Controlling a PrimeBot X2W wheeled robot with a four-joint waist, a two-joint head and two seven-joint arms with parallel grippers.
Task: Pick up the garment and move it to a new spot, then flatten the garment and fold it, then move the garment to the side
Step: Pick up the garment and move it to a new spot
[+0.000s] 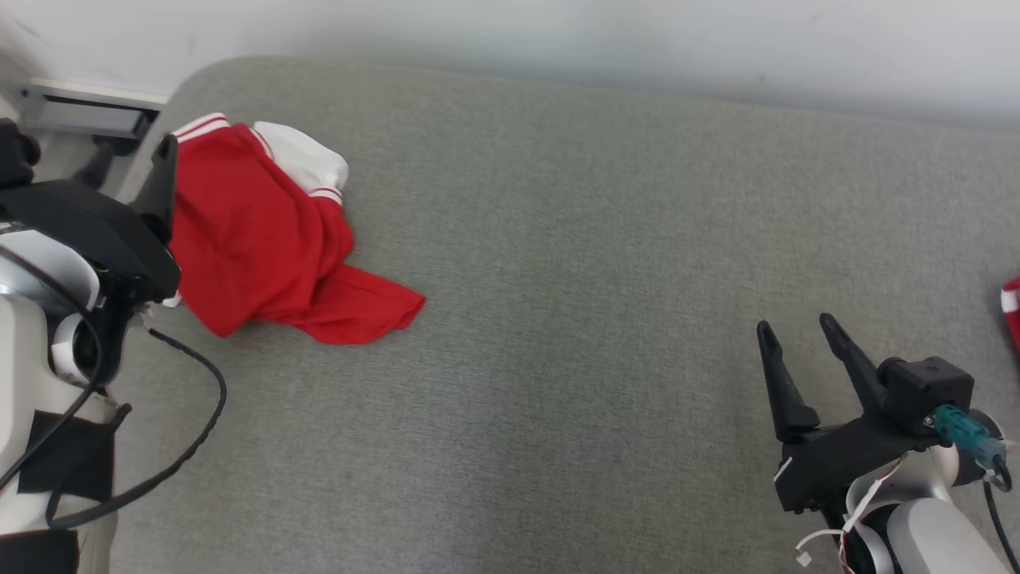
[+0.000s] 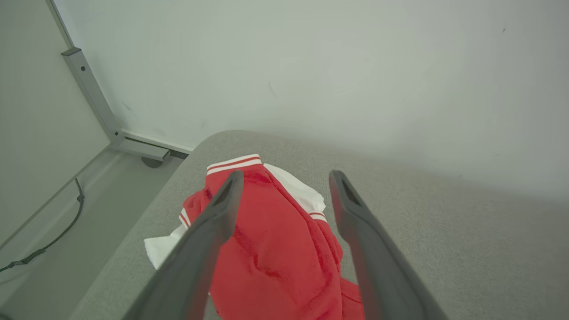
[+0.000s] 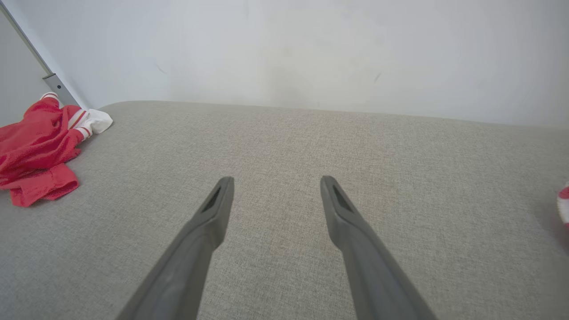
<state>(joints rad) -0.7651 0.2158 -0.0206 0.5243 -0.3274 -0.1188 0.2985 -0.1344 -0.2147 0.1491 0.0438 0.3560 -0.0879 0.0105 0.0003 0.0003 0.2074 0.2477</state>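
The garment (image 1: 263,239) is a crumpled red top with white, red-striped sleeves, lying near the far left corner of the grey fabric surface (image 1: 558,335). It also appears in the left wrist view as the garment (image 2: 275,249) and at the left edge of the right wrist view as the garment (image 3: 35,151). My left gripper (image 2: 286,175) is open just above it, its fingers framing the red cloth without closing on it. One of its fingers (image 1: 163,187) stands at the garment's left edge. My right gripper (image 1: 797,325) hangs open and empty over bare fabric at the lower right, seen again as the right gripper (image 3: 275,180).
A second red-and-white piece of cloth (image 1: 1012,311) peeks in at the right edge. The surface's rounded left edge drops to the floor, where a metal frame leg (image 2: 89,89) and a cable (image 2: 44,249) lie. A white wall backs the surface.
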